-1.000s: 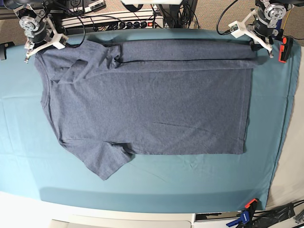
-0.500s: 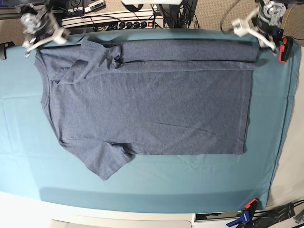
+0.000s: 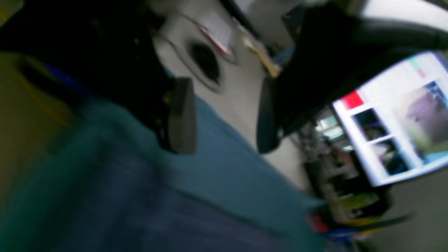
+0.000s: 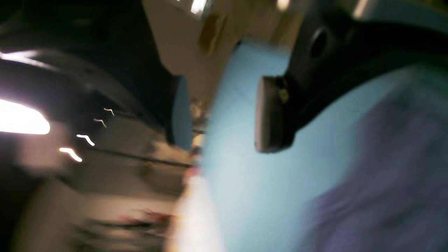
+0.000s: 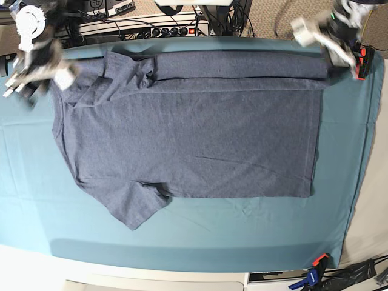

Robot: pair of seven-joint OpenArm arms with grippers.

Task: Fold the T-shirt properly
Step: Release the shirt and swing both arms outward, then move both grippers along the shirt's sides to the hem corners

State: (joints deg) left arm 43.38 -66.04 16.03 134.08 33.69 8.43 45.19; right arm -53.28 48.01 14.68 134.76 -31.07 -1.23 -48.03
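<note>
The whole table (image 5: 182, 242) is seen from overhead; close, blurred, tilted wrist views are shared over its far edge.

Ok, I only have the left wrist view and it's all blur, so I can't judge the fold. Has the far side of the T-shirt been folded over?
Observer: Yes. In the base view the T-shirt lies flat, with its far edge folded in as a long band.
Operator: And the near sleeve?
Observer: The near sleeve sticks out unfolded onto the teal cloth.
Operator: Is the right gripper holding anything?
Observer: No. The right gripper is open, with nothing between its pads.
</note>
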